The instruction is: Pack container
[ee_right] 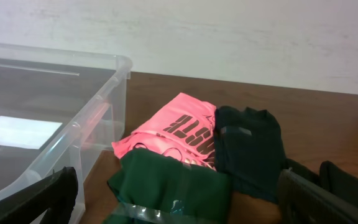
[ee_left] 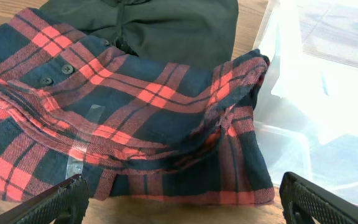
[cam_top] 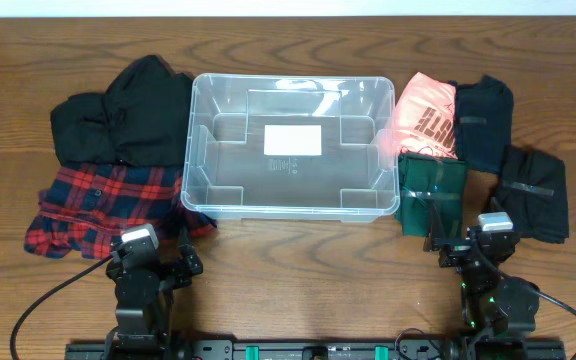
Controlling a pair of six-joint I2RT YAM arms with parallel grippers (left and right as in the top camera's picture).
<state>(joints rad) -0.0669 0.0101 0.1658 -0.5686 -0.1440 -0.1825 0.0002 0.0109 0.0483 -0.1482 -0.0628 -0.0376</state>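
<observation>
The clear plastic container point(cam_top: 290, 145) stands in the middle of the table, with only a white label point(cam_top: 293, 140) on its base. It also shows in the left wrist view point(ee_left: 316, 81) and the right wrist view point(ee_right: 55, 118). My left gripper point(ee_left: 182, 208) is open, just in front of a folded red plaid shirt point(ee_left: 123, 118) point(cam_top: 103, 205). My right gripper point(ee_right: 179, 199) is open, just in front of a folded dark green garment point(ee_right: 173, 186) point(cam_top: 431, 190).
A black garment point(cam_top: 123, 110) lies behind the plaid shirt, left of the container. Right of the container lie a pink shirt point(cam_top: 425, 112) with black print, a dark navy garment point(cam_top: 483, 120) and a black folded garment point(cam_top: 536, 195). Bare wood lies along the front edge.
</observation>
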